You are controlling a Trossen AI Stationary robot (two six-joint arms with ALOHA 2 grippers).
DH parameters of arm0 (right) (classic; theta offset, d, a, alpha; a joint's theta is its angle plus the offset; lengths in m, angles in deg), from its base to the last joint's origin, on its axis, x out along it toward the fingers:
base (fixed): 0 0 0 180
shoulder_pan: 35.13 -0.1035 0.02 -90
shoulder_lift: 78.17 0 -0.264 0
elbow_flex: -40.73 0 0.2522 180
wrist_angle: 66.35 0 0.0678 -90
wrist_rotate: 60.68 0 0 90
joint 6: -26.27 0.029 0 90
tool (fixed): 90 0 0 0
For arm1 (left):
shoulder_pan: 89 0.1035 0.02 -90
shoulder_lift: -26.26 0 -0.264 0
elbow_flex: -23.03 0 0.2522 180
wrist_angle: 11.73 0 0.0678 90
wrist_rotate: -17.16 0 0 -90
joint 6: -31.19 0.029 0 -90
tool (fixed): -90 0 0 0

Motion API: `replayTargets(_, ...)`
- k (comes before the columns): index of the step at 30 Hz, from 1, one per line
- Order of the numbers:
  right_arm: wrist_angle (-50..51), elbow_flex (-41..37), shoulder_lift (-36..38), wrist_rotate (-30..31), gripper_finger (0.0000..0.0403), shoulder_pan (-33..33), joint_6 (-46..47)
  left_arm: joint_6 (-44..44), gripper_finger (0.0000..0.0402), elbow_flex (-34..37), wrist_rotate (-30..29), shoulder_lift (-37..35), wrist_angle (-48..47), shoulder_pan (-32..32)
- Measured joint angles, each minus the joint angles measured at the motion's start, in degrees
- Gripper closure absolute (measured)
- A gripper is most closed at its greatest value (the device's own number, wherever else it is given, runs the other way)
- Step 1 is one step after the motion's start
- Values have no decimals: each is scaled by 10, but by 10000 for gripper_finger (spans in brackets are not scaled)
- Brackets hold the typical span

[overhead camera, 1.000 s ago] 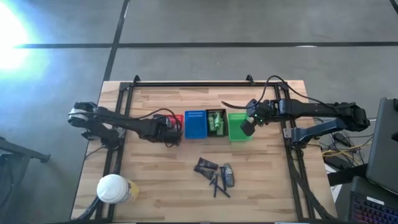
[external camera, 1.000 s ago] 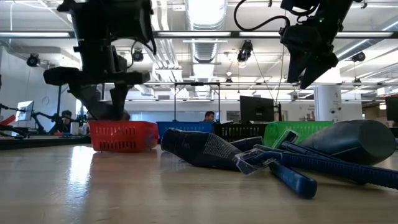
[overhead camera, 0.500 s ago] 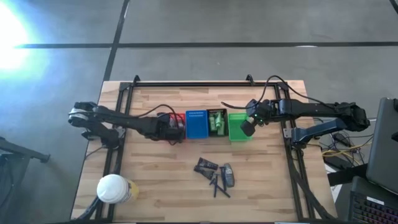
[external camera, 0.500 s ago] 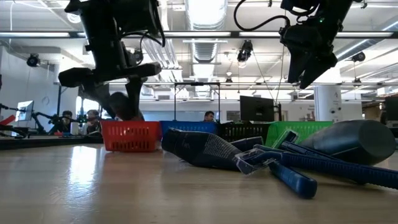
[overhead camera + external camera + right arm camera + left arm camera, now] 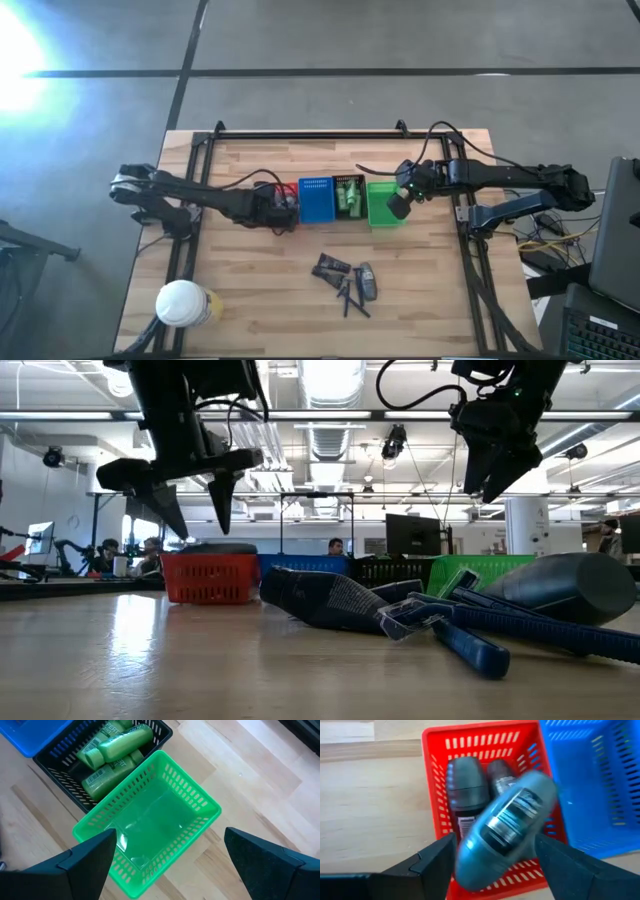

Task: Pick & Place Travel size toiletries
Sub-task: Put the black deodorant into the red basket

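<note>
My left gripper (image 5: 188,510) hangs open just above the red basket (image 5: 208,578). A grey oval tube (image 5: 506,831) shows blurred below and between its spread fingers, over two other grey tubes (image 5: 466,784) in that basket; its top (image 5: 212,547) shows above the rim. My right gripper (image 5: 170,835) hovers open and empty over the green basket (image 5: 150,827). Green bottles (image 5: 116,745) lie in the black basket. Dark packets (image 5: 330,267), a grey tube (image 5: 367,281) and blue sticks (image 5: 350,297) lie in a pile on the table.
The blue basket (image 5: 315,198) stands between the red and black baskets in one row. A big white-capped yellowish container (image 5: 183,303) stands near the table's near left corner. Bare wood lies between the basket row and the pile.
My left gripper, down inside the red basket a second ago, shifted slightly toward the table's right, and the basket slid with it. It then rose above the rim and opened. The grey tube now sits at the top of the basket.
</note>
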Motion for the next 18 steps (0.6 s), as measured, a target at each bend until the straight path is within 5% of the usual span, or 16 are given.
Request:
replayTargets(7, 0, 0, 0, 0, 35, 0, 0, 31, 76, -48, -26, 0, -53, -15)
replayTargets(18, 17, 0, 0, -15, 35, 0, -2, 330, 71, -140, -52, 0, -22, -91)
